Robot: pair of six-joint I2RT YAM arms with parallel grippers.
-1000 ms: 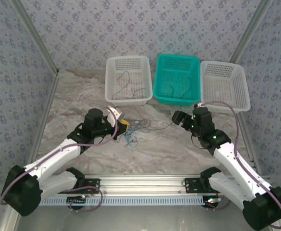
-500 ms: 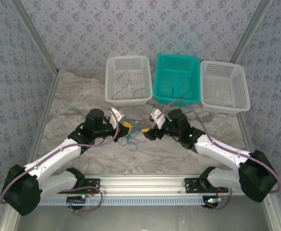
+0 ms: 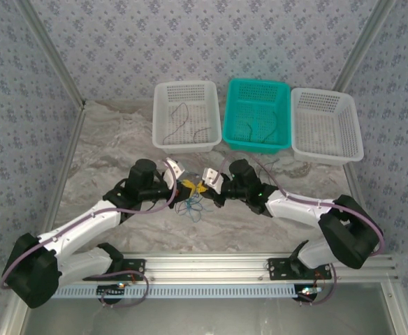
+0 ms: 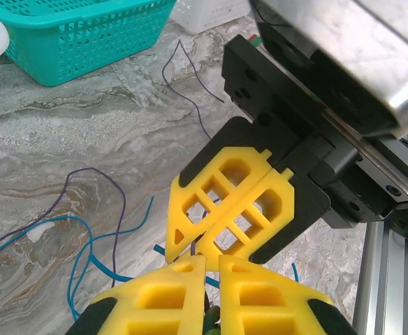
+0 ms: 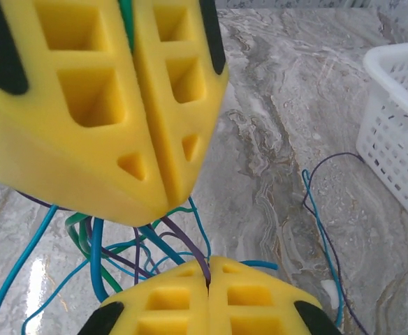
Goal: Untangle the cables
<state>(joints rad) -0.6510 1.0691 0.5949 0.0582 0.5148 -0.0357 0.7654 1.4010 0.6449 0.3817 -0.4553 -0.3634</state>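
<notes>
Cables (image 3: 192, 202): tangle mid-worktop (image 3: 113, 139), 6 o'clock of the left white basket (image 3: 156, 115).
Left jaws: pressed together, pinching teal and blue strands.
Right jaws: pressed together on a purple strand, tips nearly touching the left pair.
Risk: with the grips this close, pulling apart may cinch the knot or slip a strand.
Change: right arm came in from 3 o'clock; its jaws were spread and are now closed.

**Table layout, quick rundown**

Three baskets are lined up side by side along the far edge of the table (image 3: 106, 146): left basket (image 3: 187, 84), middle basket (image 3: 258, 82), right basket (image 3: 321, 91). Two strands are seen lying in the left basket, and two more in the middle one. Nearer, in front of those two, the cables (image 3: 190, 204) are spread on the table. Just above them, the left gripper (image 3: 188, 185) and right gripper (image 3: 202, 187) are found tip to tip.
</notes>
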